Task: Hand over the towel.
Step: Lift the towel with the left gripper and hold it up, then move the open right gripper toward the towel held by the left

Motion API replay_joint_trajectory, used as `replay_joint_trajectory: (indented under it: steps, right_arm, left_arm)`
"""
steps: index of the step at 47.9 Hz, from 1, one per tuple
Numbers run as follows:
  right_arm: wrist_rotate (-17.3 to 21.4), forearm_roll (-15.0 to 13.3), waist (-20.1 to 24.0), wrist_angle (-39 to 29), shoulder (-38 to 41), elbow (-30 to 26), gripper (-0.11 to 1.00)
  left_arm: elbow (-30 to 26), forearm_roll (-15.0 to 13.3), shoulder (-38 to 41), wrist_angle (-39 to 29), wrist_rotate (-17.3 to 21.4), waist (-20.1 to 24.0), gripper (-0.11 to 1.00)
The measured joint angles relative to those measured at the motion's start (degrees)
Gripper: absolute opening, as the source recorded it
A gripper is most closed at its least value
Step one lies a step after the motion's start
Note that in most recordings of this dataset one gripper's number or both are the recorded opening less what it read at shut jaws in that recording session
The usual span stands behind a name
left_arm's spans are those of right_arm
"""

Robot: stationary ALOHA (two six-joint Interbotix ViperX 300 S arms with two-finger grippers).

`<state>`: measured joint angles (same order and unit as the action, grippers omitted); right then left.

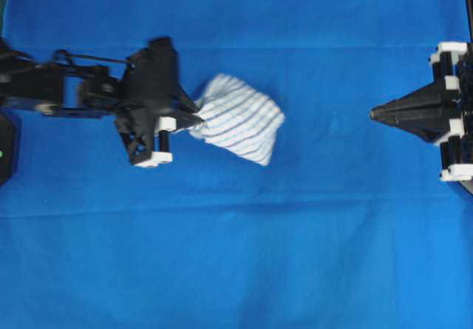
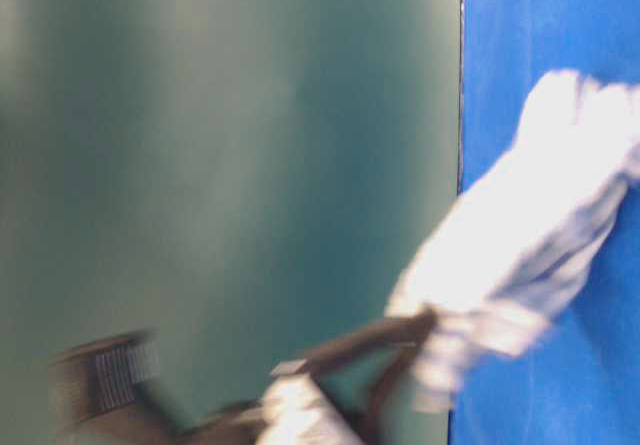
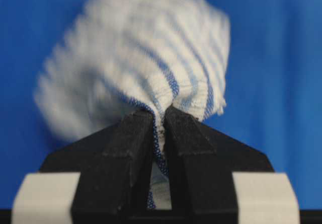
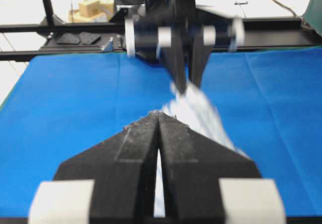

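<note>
Left of centre on the blue-covered worktop [image 1: 236, 270], your left gripper [image 1: 194, 112] is clenched on one bunched corner of the striped towel [image 1: 240, 118]; the left wrist view shows the cloth pinched between its fingers [image 3: 132, 133]. So the pick-up looks done, and the pass itself is still ahead. Your right gripper [image 1: 375, 112] sits at the right edge, jaws pressed together on nothing, well apart from the towel. You must part them before it can receive. Between the two lies bare blue cloth, open room to close the gap.
</note>
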<state>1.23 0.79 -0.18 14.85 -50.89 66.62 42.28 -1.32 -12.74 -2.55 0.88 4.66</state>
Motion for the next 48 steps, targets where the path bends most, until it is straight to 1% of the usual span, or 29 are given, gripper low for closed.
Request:
replay_joint_trajectory:
  steps: [5,13,15,20,27,41,48]
  right_arm:
    - [0.0,0.0,0.0,0.0,0.0,0.09,0.0]
    - [-0.09,-0.09,0.0,0.0,0.0,0.0,0.0]
    - [-0.09,-0.09,0.09,0.0,0.0,0.0,0.0]
    - [-0.18,-0.26,0.0,0.0,0.09,0.09,0.0]
    - [-0.18,-0.18,0.0,0.0,0.53,0.09,0.0]
    - [-0.09,-0.26,0.0,0.09,0.88,0.09,0.0]
    - [0.0,-0.09,0.09,1.76,1.23,0.09,0.0]
  left_arm:
    - [0.7,0.09,-5.62,3.52,0.0,0.0,0.04]
    - [4.31,0.0,-12.92,11.07,-0.09,-0.09,0.04]
    - [5.45,0.0,-14.33,13.36,-0.09,-0.18,0.04]
    - [6.68,0.0,-16.26,16.52,0.0,-0.79,0.04]
    - [6.94,0.0,-16.79,17.58,0.0,-1.85,0.04]
    - [6.94,0.0,-16.61,17.67,-0.09,-2.2,0.04]
    - [6.94,0.0,-16.61,17.67,-0.09,-2.37,0.04]
